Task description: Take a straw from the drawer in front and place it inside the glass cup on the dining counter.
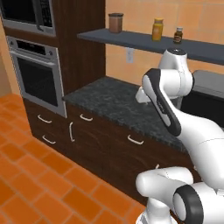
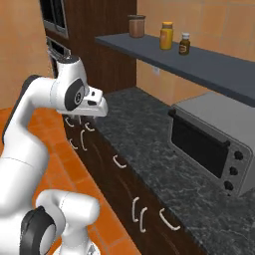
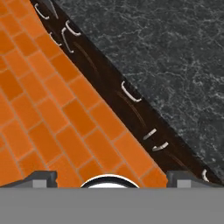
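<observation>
The drawer (image 1: pixel 131 146) is a wide dark brown front under the black speckled counter, shut, with a curved silver handle (image 1: pixel 135 140). From the right it appears as the drawer (image 2: pixel 115 172), and from above as a thin dark strip, the drawer (image 3: pixel 131 107), with its handle (image 3: pixel 130 92). My gripper (image 3: pixel 112 179) hangs high above the counter's front edge and points straight down, open, with nothing between its fingertips (image 3: pixel 41 178). In the right base view the gripper (image 2: pixel 80 119) is the white hand at the upper left. The straw is hidden. The glass cup and the dining counter are out of view.
A grey toaster oven (image 2: pixel 209 144) stands on the black speckled counter (image 1: pixel 118 103). A shelf (image 1: pixel 148 43) above carries three jars. A wall oven (image 1: pixel 37 78) stands at the left. Cabinet doors with vertical handles (image 1: pixel 71 131) sit below the drawers. Orange floor tiles (image 3: pixel 52 109) lie below.
</observation>
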Tool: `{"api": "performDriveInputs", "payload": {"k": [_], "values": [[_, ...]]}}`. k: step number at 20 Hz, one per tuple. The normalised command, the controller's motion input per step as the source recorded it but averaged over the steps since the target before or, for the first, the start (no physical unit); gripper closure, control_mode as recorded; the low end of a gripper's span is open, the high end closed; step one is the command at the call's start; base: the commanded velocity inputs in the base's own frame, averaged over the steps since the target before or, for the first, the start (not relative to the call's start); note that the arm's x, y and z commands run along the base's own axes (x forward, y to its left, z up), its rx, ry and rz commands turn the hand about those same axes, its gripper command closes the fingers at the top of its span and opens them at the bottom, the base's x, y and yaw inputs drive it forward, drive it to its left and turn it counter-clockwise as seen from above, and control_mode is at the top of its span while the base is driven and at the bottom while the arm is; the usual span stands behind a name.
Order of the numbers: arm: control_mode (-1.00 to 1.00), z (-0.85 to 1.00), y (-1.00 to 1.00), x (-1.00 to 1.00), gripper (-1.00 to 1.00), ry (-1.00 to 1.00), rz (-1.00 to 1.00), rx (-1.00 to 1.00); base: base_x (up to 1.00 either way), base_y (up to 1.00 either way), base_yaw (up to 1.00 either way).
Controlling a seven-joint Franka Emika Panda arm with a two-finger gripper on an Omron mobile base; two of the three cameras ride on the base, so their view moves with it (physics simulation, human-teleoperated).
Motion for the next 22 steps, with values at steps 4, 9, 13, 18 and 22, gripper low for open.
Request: {"api": "performDriveInputs", "payload": {"k": [4, 9, 13, 18, 22], "values": [[1.00, 0.00, 0.00, 0.00, -1.00, 0.00, 0.00, 0.00, -0.08, -0.79, 0.37], [1.00, 0.00, 0.00, 0.00, -1.00, 0.00, 0.00, 0.00, 0.25, -0.70, 0.39], [-1.00, 0.00, 0.00, 0.10, -1.00, 0.01, 0.05, 0.00, 0.33, -0.26, 0.26], [-1.00, -0.11, 0.54, 0.08, -1.00, 0.00, 0.04, -0.20, 0.00, 0.00, 0.00], [-1.00, -0.40, 1.00, 0.06, -1.00, 0.00, 0.00, -0.43, 0.00, 0.00, 0.00]]}}
